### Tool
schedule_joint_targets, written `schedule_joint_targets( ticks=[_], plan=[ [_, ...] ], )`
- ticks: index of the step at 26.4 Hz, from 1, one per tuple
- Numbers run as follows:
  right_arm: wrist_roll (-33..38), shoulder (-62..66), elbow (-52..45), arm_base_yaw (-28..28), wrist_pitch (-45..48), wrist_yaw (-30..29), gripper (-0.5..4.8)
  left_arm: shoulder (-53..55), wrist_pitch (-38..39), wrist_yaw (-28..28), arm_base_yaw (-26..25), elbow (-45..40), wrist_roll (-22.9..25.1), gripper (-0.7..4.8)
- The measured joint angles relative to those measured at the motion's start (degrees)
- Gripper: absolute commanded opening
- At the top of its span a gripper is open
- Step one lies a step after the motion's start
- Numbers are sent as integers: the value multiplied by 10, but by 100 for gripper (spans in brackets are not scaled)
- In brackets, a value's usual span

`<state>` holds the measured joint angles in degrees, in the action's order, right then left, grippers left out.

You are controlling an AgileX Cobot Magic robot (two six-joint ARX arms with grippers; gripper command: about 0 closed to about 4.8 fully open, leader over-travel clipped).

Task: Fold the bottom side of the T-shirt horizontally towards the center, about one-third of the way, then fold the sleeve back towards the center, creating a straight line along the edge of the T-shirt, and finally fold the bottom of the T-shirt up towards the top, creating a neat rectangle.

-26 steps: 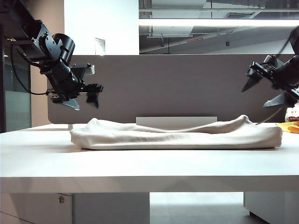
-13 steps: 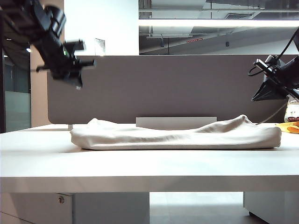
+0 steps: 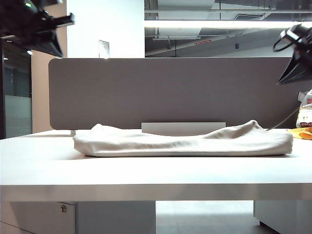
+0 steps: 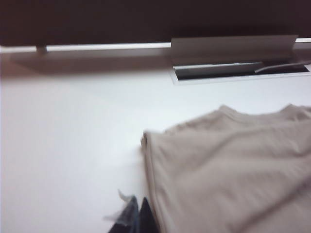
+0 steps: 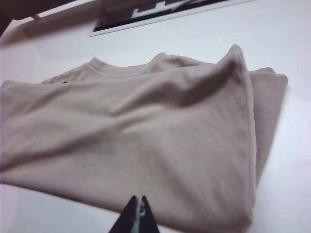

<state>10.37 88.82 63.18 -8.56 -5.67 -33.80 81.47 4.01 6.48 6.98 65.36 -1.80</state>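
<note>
White tabletop (image 3: 156, 170), grey partition panel (image 3: 170, 92) behind it, office ceiling strip light above.

Left gripper (image 4: 133, 221): black fingers pressed together, holding nothing; in the exterior view it hangs high in the upper left corner (image 3: 46, 29), well clear of the table. Right gripper (image 5: 136, 218): fingers likewise pressed together, empty; high at the upper right edge of the exterior view (image 3: 292, 73).

Beige soft-fabric T-shirt (image 3: 185, 141) lies folded in a long low bundle across the middle of the table, well below both grippers, touched by neither. Neckline edge shows in the right wrist view (image 5: 126, 73).

Yellow-and-white packaged items (image 3: 304, 122) sit at the far right edge, just beside the shirt's end. White cable tray slot (image 4: 233, 73) runs along the table's back edge.
</note>
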Motion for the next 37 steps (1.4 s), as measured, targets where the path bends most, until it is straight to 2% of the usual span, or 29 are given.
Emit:
schedule_joint_targets(
  ticks=[6,10,14,16,20,24,37],
  plan=[
    [-10,-186,-208,7,83,29,-6,-203,-59,0,4,-225,-16,-6],
    [-12,-281,-335,7,132,39,-6,-347,-68,0,7,-389,-21,-6],
    [-12,-358,-446,7,161,40,-6,-483,-67,2,7,-502,-75,-6],
    [-11,-390,-490,7,163,40,-6,-546,-49,2,7,-537,-88,-6],
    [-10,-433,-560,7,165,48,-6,-628,23,1,7,-583,-92,-6],
    [-10,-438,-587,7,164,54,-6,-649,58,13,7,-603,-92,-6],
    [-10,-438,-591,7,169,45,-6,-649,63,24,7,-603,-93,-6]
  ],
)
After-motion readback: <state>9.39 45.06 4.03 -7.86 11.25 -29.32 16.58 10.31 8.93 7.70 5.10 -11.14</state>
